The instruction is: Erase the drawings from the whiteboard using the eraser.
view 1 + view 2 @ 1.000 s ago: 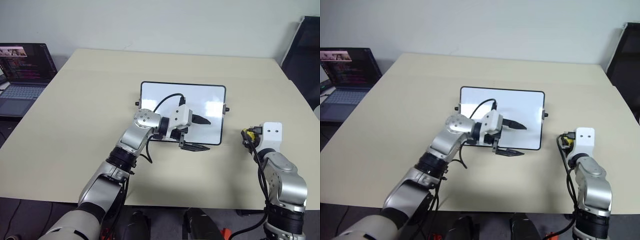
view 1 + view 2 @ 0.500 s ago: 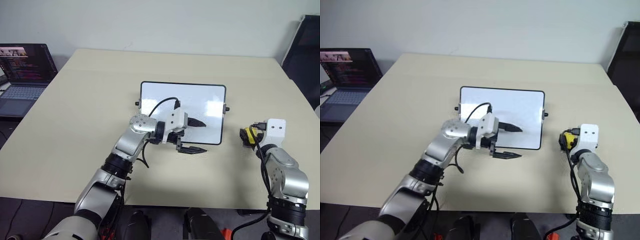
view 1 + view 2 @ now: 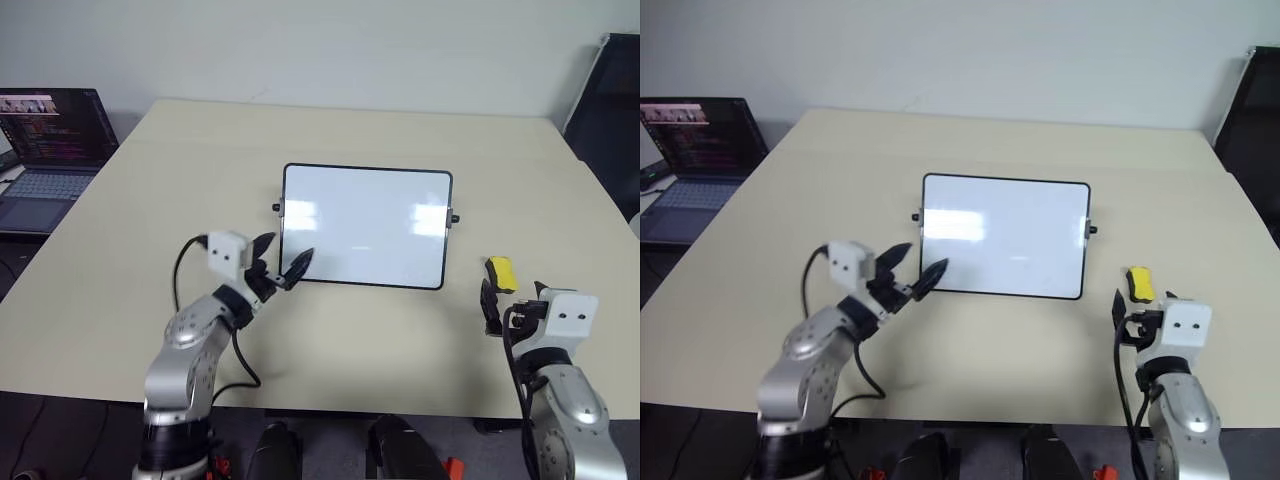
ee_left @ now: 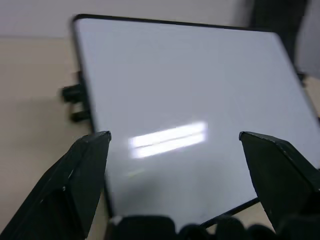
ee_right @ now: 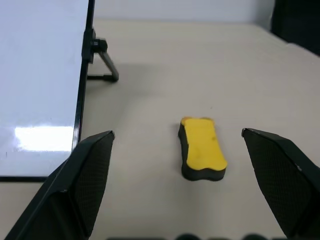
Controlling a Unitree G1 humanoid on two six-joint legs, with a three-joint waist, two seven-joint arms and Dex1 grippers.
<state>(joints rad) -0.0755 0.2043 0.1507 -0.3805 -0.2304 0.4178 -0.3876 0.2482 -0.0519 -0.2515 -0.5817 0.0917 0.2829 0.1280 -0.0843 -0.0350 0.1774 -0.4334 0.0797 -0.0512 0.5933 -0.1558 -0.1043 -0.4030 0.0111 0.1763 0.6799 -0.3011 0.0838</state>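
The whiteboard (image 3: 366, 227) lies mid-counter, seemingly wiped clean. The eraser (image 3: 501, 274) rests free toward the counter's right edge, before the wide-open, empty right gripper (image 5: 182, 190). The left gripper (image 3: 283, 263), open and empty, hovers by the board's near-left corner. Nothing apparently remains except retracting.

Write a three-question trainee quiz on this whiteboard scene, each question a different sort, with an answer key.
1. True or false: the eraser lies on the whiteboard.
2. The right gripper is: A) shut on the eraser, B) open with the eraser lying ahead of it, C) shut and empty.
3. Fill in: at the left edge of the scene, beyond the table, stands an open ____.

Key:
1. False; it lies on the table to the board's right.
2. B.
3. laptop.
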